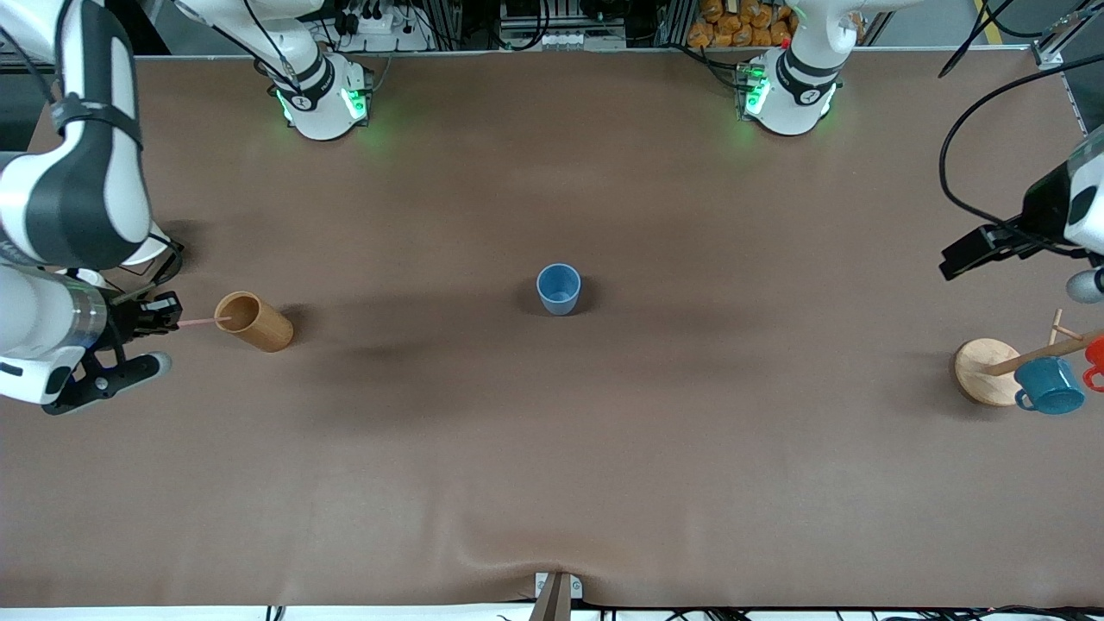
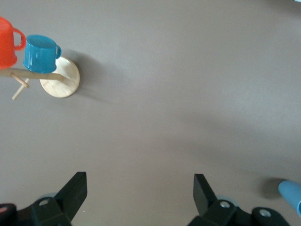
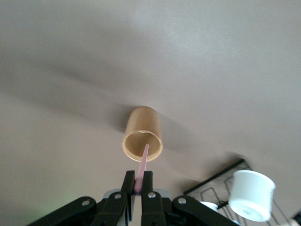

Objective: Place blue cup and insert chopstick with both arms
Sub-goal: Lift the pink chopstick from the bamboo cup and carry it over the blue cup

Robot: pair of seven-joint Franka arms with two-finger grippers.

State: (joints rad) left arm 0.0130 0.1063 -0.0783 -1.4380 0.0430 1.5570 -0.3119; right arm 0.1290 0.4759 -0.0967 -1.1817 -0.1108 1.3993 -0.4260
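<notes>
The light-blue cup stands upright and alone in the middle of the table; its edge also shows in the left wrist view. My right gripper hangs at the right arm's end of the table, shut on the thin pale-pink chopstick. The chopstick's free tip points at the mouth of the brown wooden holder; whether it is inside I cannot tell. My left gripper hangs open and empty high over the left arm's end of the table.
A wooden mug rack stands at the left arm's end, carrying a teal mug and a red mug. A white cylinder and black wire frame show past the right gripper.
</notes>
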